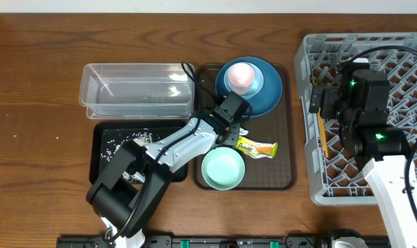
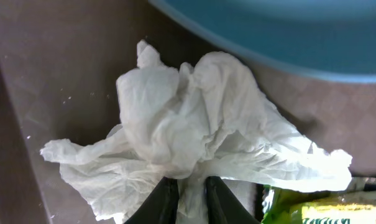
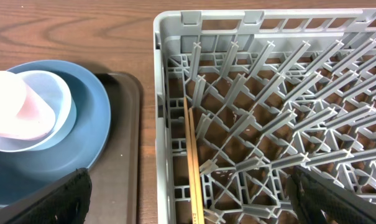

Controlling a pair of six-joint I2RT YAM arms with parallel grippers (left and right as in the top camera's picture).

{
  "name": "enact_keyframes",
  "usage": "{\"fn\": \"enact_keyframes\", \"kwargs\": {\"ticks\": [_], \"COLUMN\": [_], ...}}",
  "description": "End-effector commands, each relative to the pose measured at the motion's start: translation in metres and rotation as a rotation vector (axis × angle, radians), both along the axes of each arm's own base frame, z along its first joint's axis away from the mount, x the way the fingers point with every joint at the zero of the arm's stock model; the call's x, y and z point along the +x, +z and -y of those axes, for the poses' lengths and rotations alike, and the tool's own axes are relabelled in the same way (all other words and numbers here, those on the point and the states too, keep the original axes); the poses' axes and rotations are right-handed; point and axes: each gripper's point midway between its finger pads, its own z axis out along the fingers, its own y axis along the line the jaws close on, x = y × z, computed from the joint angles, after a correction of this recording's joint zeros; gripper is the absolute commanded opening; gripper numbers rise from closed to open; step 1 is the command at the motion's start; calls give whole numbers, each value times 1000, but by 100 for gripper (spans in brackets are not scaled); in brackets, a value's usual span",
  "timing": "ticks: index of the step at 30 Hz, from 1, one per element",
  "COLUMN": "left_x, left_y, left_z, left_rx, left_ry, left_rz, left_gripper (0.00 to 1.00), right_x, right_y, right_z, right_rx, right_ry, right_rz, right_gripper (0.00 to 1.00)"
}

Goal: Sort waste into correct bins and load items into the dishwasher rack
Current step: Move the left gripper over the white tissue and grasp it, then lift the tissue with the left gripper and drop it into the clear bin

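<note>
Napkin [image 2: 194, 130]: lay crumpled on the brown tray [image 2: 63, 62], beside the blue plate [image 2: 287, 31].
Left gripper [image 2: 192, 202]: my fingers pinched a fold of it.
Right gripper [image 3: 194, 199]: spread wide over the rack [image 3: 169, 93], empty.

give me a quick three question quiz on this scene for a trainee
1. True or false: the chopsticks lie inside the dishwasher rack.
2. What is the left gripper clamped on? A wrapper, B napkin, C bowl.
3. Fill in: the pink cup sits in the light-blue ____.
Key: 1 true; 2 B; 3 bowl.
</note>
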Motion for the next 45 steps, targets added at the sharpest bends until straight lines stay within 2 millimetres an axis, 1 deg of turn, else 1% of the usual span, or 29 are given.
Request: {"fn": "enact_keyframes", "kwargs": {"ticks": [1,3,4,5,7,11,14,19,22,25,28,31,33,37,41,45], "left_x": [0,0,0,0,-1,-1,-1,0,-2,-4,-5,-4,-3,1,4,9], "left_y": [17,18,17,16,13,6,-2,-16,-26,-32,-32,-29,-24,1,35,79], "left_z": [-4,-3,-4,-4,-4,-5,-4,-5,-7,-9,-9,-9,-8,-4,-2,-4], "left_rx": [0,-2,-1,1,6,16,23,41,57,69,70,67,59,22,-27,-76], "left_ry": [-18,-18,-18,-18,-18,-18,-18,-15,-15,-16,-16,-16,-16,-15,-14,-1], "left_rz": [36,38,37,35,29,18,10,-2,-22,-36,-39,-35,-25,21,81,175], "left_gripper": [32,33,40,50,55,58,61,61,60,48,37,30,25,12,11,10], "right_x": [1,1,1,1,1,1,1,1,1,1,1,1,1,1,1,1], "right_y": [4,4,4,4,4,4,5,5,4,5,5,5,4,4,5,5], "right_z": [-3,-3,-3,-3,-3,-3,-3,-3,-3,-3,-3,-3,-3,-3,-3,-3], "right_rx": [11,11,11,11,11,11,11,12,11,11,11,11,11,11,11,11], "right_ry": [-1,-1,-1,-1,-1,-1,-1,-2,-1,-1,-1,-1,-1,-2,-2,-2], "right_rz": [11,11,11,11,11,11,11,11,11,11,11,11,11,11,11,11], "right_gripper": [99,99,99,99,99,99,99,99,99,99,99,99,99,99,99,99]}}
